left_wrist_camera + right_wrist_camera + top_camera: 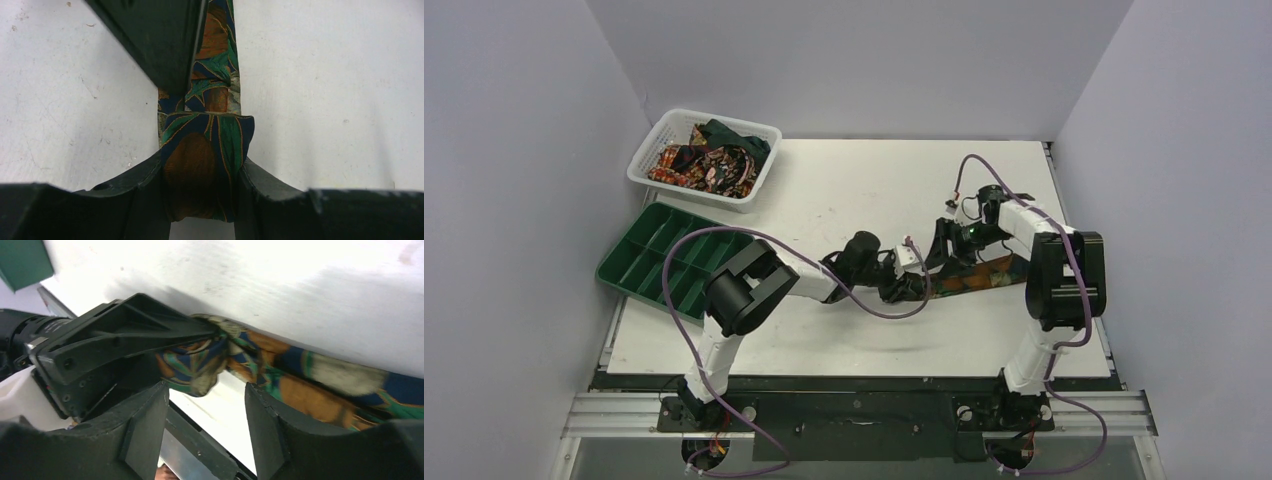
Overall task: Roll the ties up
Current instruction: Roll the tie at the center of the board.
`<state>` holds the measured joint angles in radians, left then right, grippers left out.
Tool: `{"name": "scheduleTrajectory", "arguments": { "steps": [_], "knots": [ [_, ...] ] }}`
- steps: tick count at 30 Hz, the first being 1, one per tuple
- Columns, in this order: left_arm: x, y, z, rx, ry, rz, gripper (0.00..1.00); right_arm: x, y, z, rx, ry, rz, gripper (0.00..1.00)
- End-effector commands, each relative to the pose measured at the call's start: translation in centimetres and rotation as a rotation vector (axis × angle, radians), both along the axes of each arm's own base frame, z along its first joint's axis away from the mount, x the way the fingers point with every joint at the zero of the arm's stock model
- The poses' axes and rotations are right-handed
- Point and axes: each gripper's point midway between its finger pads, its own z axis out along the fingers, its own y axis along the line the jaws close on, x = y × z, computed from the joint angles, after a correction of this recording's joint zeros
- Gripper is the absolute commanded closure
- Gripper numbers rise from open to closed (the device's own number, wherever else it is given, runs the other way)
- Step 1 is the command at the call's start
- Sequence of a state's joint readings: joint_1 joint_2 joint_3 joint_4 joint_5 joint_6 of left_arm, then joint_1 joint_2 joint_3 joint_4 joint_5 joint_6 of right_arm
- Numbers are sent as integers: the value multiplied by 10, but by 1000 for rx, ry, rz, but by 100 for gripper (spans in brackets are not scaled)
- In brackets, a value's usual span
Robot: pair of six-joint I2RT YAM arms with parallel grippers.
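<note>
One patterned tie (980,277), navy with green and orange-brown, lies as a strip on the white table right of centre. My left gripper (911,287) is shut on its folded-over end; in the left wrist view that end (202,150) sits squeezed between my fingers (135,190), and the strip (216,65) runs away from them. My right gripper (946,250) hovers just above the same end, open and holding nothing. In the right wrist view the tie (300,380) lies beyond its open fingers (145,420), and the left gripper (125,335) pinches the tie's end.
A white mesh basket (646,168) with several more bunched ties (709,160) stands at the back left. A green compartment tray (664,260) lies in front of it at the table's left edge. Purple cables loop over both arms.
</note>
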<state>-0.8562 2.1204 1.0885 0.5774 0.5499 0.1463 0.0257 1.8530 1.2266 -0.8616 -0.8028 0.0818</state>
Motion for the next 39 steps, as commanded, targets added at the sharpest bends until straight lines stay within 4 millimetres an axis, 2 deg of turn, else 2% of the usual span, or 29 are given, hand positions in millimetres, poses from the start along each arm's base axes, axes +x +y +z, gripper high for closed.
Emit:
{"name": "scheduleTrajectory", "arguments": {
  "steps": [1,3,5,6,8,12,16,17,19,20,24,27,29,34,39],
  "knots": [
    [-17,29,-57,238,116,18,74,-13,37,23,105,-40,108,47],
    [-16,27,-58,246,119,22,73,-20,43,16,100,-22,138,47],
    [-16,26,-59,251,125,26,73,-27,42,6,78,-1,168,55],
    [-16,26,-58,251,126,28,72,-28,38,1,54,4,174,64],
    [-17,25,-58,249,125,23,72,-25,29,-10,1,-3,197,71],
    [-20,25,-57,242,110,-5,72,-11,11,-31,-76,24,191,74],
    [-19,25,-56,242,106,-13,71,-5,10,-36,-86,26,203,70],
    [-19,25,-56,241,106,-15,71,-6,10,-36,-82,22,212,73],
    [-19,25,-55,236,106,-13,69,-7,8,-38,-92,20,224,98],
    [-19,25,-54,231,108,-11,67,-7,6,-40,-101,23,228,100],
    [-13,20,-45,187,117,-6,53,-3,-15,-52,-213,12,247,100],
    [-11,11,-28,112,89,-30,38,3,-26,-58,-277,-8,244,100],
    [-9,5,-14,56,60,-41,32,6,-32,-62,-316,-16,240,100],
    [2,-13,14,-63,12,-26,27,15,-38,-66,-366,-43,212,100],
    [18,-33,24,-126,18,23,27,18,-31,-71,-368,-65,211,100]
  ]
}}
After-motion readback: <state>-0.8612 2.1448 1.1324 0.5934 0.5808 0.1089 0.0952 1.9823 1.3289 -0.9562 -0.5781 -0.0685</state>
